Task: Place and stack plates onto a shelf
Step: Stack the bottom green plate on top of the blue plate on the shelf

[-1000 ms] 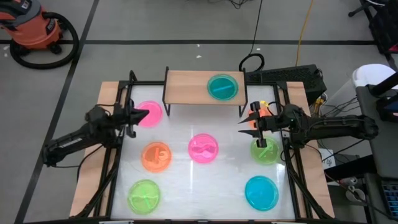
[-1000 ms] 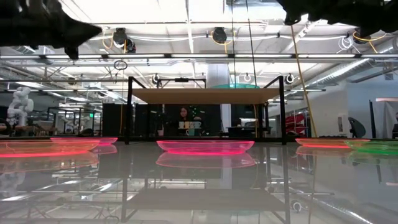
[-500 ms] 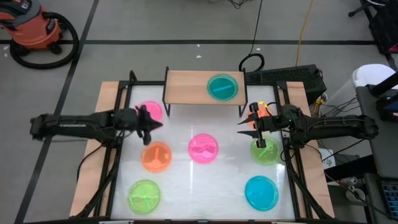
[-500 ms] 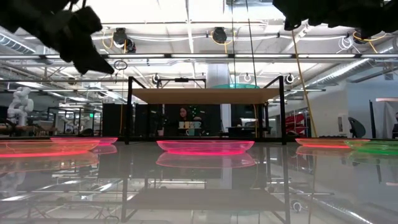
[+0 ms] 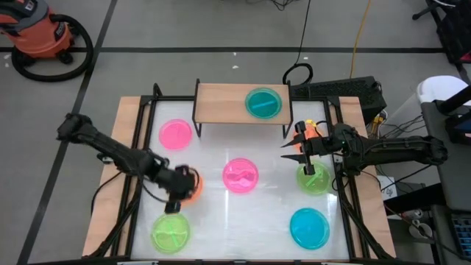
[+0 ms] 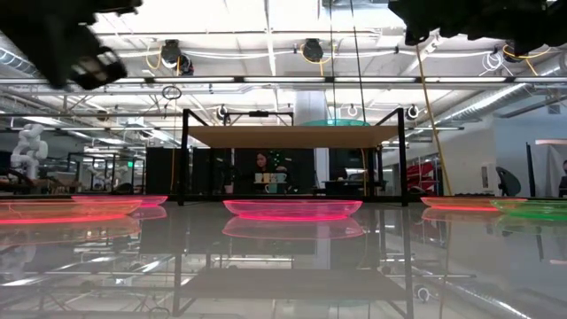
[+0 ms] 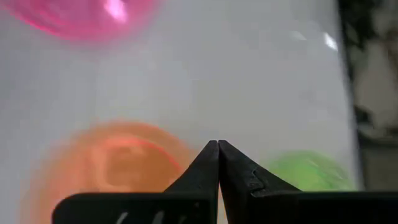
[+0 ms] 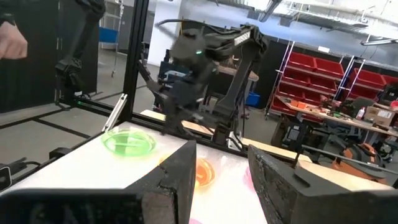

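Note:
The shelf (image 5: 221, 103) stands at the table's far middle with a cyan plate (image 5: 263, 102) on its right half. On the table lie two pink plates (image 5: 175, 134) (image 5: 240, 175), an orange plate (image 5: 193, 184), two green plates (image 5: 171, 230) (image 5: 314, 179) and a cyan plate (image 5: 309, 227). My left gripper (image 5: 178, 200) is shut and points down above the orange plate's near edge (image 7: 124, 162), well clear of the table in the low view (image 6: 84, 66). My right gripper (image 5: 294, 144) is open and empty, held level at the right, over something orange (image 5: 312, 127) that it mostly hides.
The black frame rails (image 5: 140, 147) run along the table's left and right sides. A person's hand (image 8: 12, 40) shows in the room beyond the table. A bare stretch of white table (image 5: 235, 221) lies between the near plates.
My left gripper has swung from beside the far-left pink plate toward the table's near edge, and has turned from pointing level toward the right to pointing down over the orange plate. The plates have stayed where they were.

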